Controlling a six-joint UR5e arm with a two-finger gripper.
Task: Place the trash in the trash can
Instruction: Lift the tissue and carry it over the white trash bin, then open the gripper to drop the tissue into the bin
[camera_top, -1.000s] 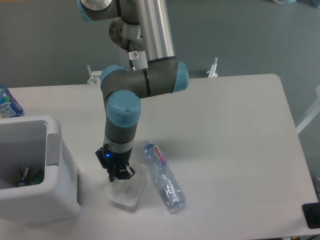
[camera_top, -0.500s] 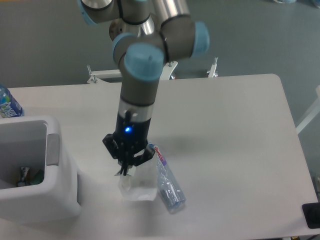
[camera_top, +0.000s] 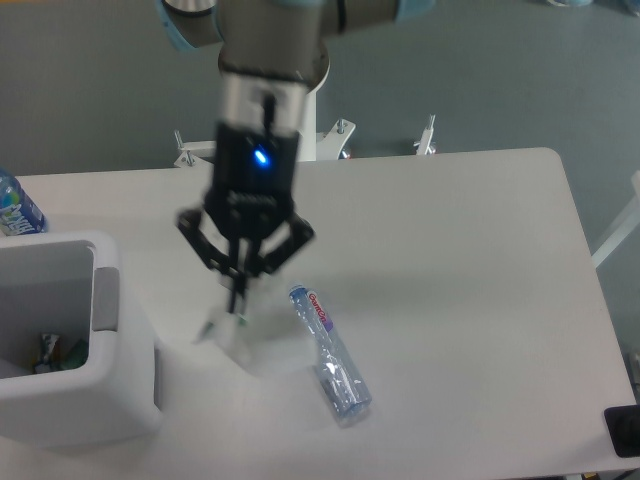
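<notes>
While two plastic bottles are in view, only one lies out on the white table: the slim clear bottle with the red-purple label, flat on its side. The other, a blue-labelled bottle, stands at the far left edge. One crumpled clear plastic bag, blurred and thin, hangs pinched between the narrowed fingers of the black two-finger gripper, clear of the table and beside the thick-walled white rectangular bin. A moment ago the bag still lay lower, against the bottle; the gripper is now higher and further from it.
</notes>
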